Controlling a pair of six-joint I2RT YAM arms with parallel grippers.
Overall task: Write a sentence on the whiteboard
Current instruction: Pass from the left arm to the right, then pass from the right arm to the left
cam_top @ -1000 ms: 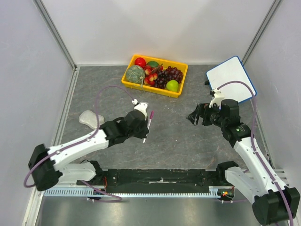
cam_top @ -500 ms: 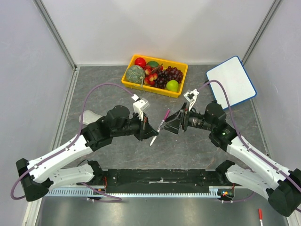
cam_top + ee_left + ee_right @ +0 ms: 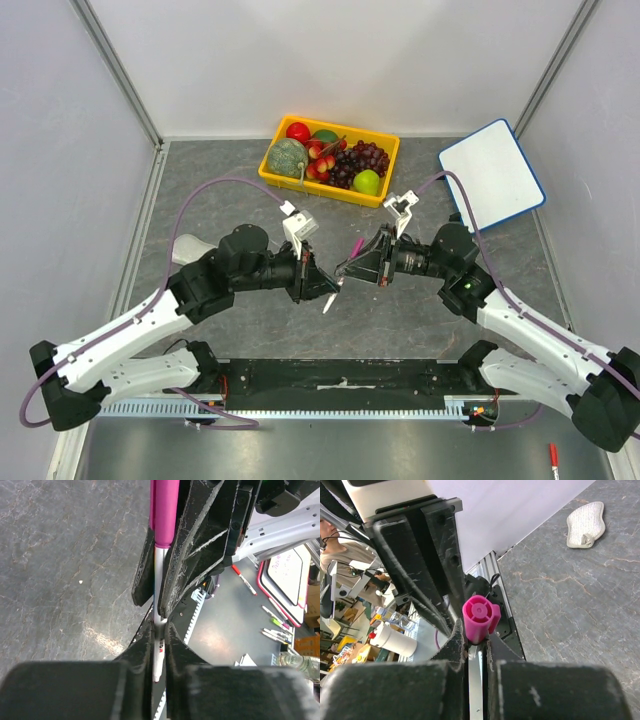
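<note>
- From above, you have the left gripper [image 3: 322,288] and the right gripper [image 3: 350,268] nose to nose over the middle of the grey table [image 3: 250,200]. Both are on one marker [image 3: 328,302]. It sits tilted between them, with the pink cap [image 3: 356,246] poking out toward the far side and the white end toward the near side.
- In the same view, your whiteboard [image 3: 493,172] lies flat in the far right corner, well apart from both grippers, its face plain white. The yellow fruit basket [image 3: 310,190] sits to its left. A pale pad [image 3: 185,246] lies by the left arm, partly hidden.
- On the left wrist camera, your left fingers [image 3: 142,645] are clamped on the marker's white barrel. The right gripper's black fingers [image 3: 200,555] flank the barrel just where it meets the cap.
- On the right wrist camera, you see the cap end-on, pinched between the right fingers [image 3: 455,645]. The left gripper's black body looms just above it. The pale pad lies on the table beyond, well apart.
</note>
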